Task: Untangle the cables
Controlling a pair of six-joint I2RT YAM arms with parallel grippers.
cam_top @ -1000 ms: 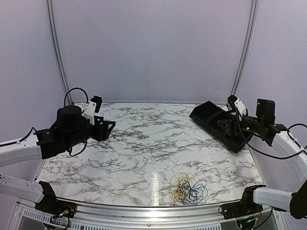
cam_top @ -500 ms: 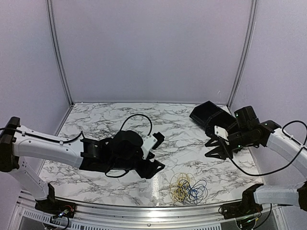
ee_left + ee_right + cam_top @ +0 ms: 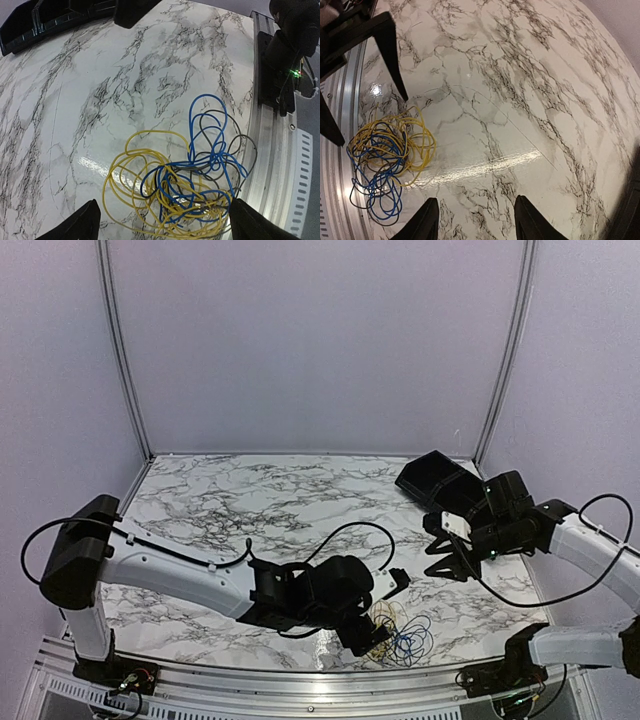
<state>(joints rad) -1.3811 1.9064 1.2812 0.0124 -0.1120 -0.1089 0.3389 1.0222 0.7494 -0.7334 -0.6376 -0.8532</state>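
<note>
The cables (image 3: pixel 402 634) are thin yellow, blue and grey wires tangled in one loose heap near the table's front edge, right of centre. In the left wrist view the cables (image 3: pixel 180 187) lie directly below my left gripper (image 3: pixel 165 227), which is open wide with one finger on each side of the heap and nothing held. My left gripper (image 3: pixel 374 638) hovers at the heap's left side. My right gripper (image 3: pixel 441 556) is open and empty above the table, right of and beyond the heap. In the right wrist view the cables (image 3: pixel 385 155) lie left of my right gripper (image 3: pixel 476 220).
A black tray (image 3: pixel 440 485) sits at the back right corner. An aluminium rail (image 3: pixel 300 675) runs along the table's front edge, close to the heap (image 3: pixel 270 150). The left arm's black fingers (image 3: pixel 390 50) stand over the heap in the right wrist view.
My left arm has swung from the table's left side across to the heap at the front. My right gripper has left the tray and come down toward the middle.
</note>
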